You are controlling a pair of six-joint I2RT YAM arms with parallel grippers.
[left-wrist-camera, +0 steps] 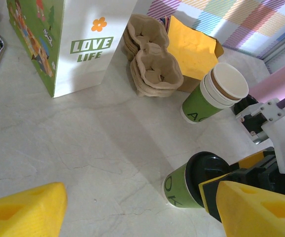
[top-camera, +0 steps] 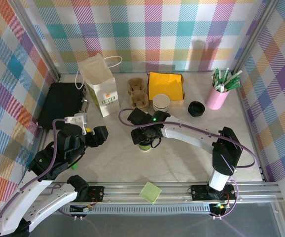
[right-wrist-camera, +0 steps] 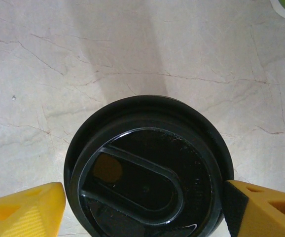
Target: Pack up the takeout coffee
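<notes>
The takeout coffee [top-camera: 144,145] is a small green-banded paper cup with a black lid, standing upright mid-table. In the right wrist view its lid [right-wrist-camera: 147,173] lies straight below my right gripper [right-wrist-camera: 145,207], which is open with one finger at each side of the rim. From above, the right gripper [top-camera: 145,136] hangs right over the cup. My left gripper [top-camera: 97,136] is open and empty to the cup's left. In the left wrist view the cup [left-wrist-camera: 182,185] stands beside the right finger of that left gripper [left-wrist-camera: 142,215].
A white paper bag [top-camera: 100,86] stands open at the back left beside a black box [top-camera: 61,103]. Cardboard cup carriers [top-camera: 137,94], yellow napkins [top-camera: 165,85], a cup stack [top-camera: 161,102], black lids [top-camera: 196,108] and a pink cup of sticks [top-camera: 217,96] line the back.
</notes>
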